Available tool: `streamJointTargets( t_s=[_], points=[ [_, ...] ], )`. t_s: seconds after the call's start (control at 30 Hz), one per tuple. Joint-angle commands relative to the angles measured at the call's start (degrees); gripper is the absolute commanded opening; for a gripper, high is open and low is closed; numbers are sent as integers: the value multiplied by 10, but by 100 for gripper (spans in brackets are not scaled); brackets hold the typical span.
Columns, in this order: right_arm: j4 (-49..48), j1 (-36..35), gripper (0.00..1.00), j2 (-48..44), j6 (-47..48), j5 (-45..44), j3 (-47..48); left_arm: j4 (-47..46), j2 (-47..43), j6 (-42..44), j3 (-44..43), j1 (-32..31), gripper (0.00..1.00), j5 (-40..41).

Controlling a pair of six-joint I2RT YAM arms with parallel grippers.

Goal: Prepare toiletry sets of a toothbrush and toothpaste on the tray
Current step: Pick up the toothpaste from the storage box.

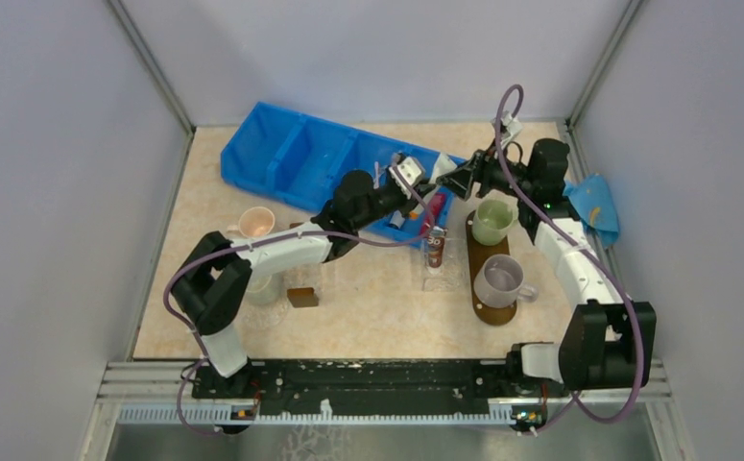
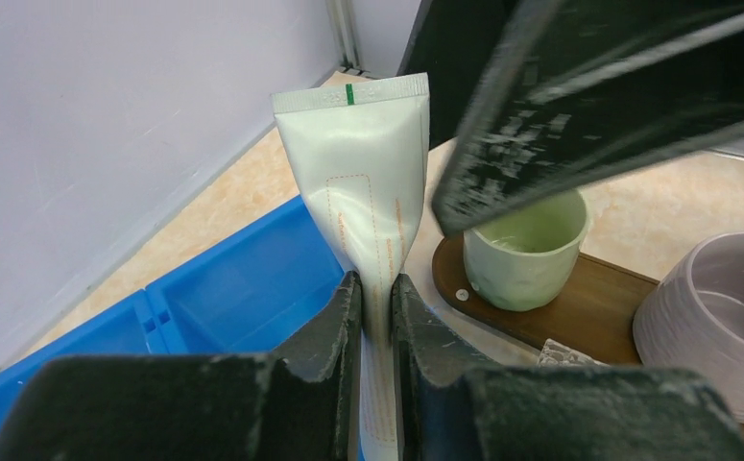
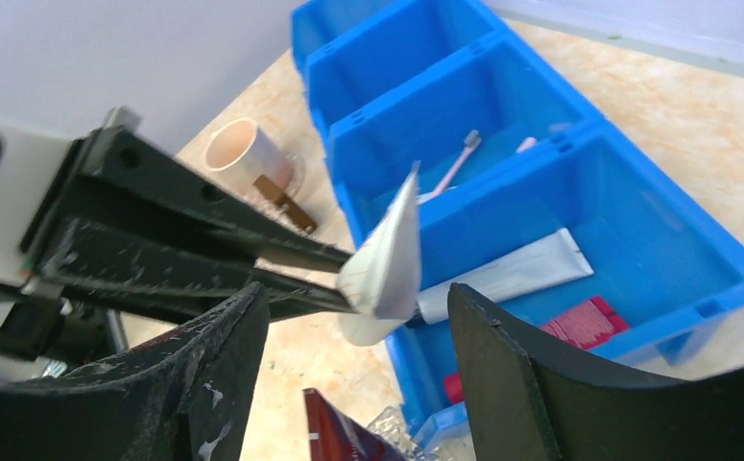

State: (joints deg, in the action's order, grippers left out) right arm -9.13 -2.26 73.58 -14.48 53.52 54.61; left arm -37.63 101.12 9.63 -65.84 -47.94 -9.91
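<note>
Beige worktop (image 1: pixel 377 307) below, my left fingers (image 2: pixel 334 327) pinch a soft white toothpaste tube (image 2: pixel 363 173) up near the long dark brown oval tray (image 2: pixel 603 305). My right fingers (image 3: pixel 224 355) are spread wide. No set looks ready yet, I think.

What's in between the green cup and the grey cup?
Nothing. Only a bare strip of the brown tray lies between the green cup and the grey cup. The top view and the left wrist view both show it.

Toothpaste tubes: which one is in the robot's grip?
The white tube with a green mark, pinched by the left gripper; the other white tube lies in the blue bin.
</note>
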Motion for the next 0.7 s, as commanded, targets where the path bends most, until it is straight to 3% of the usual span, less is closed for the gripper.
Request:
streamJointTargets(
  t_s=[0.0, 0.1, 0.2, 0.4, 0.53, 0.67],
  points=[
    [18, -4, 63, 9, 2, -72, 34, -26, -20, 24, -6, -9, 4, 8],
    [26, -16, 49, 19, 7, -81, 41, -25, -21, 30, -7, -13, 4, 11],
    [37, -30, 41, 23, 16, -88, 47, -23, -23, 37, -5, -17, 4, 17],
    [24, -33, 7, 23, 4, -65, 47, -21, -22, 47, -6, -20, 5, 26],
    [9, -33, 1, 22, 0, -44, 45, -27, -29, 47, -1, -22, 12, 27],
    [-12, -33, 0, 22, -2, -2, 42, -40, -43, 39, 13, -22, 30, 26]
  ],
)
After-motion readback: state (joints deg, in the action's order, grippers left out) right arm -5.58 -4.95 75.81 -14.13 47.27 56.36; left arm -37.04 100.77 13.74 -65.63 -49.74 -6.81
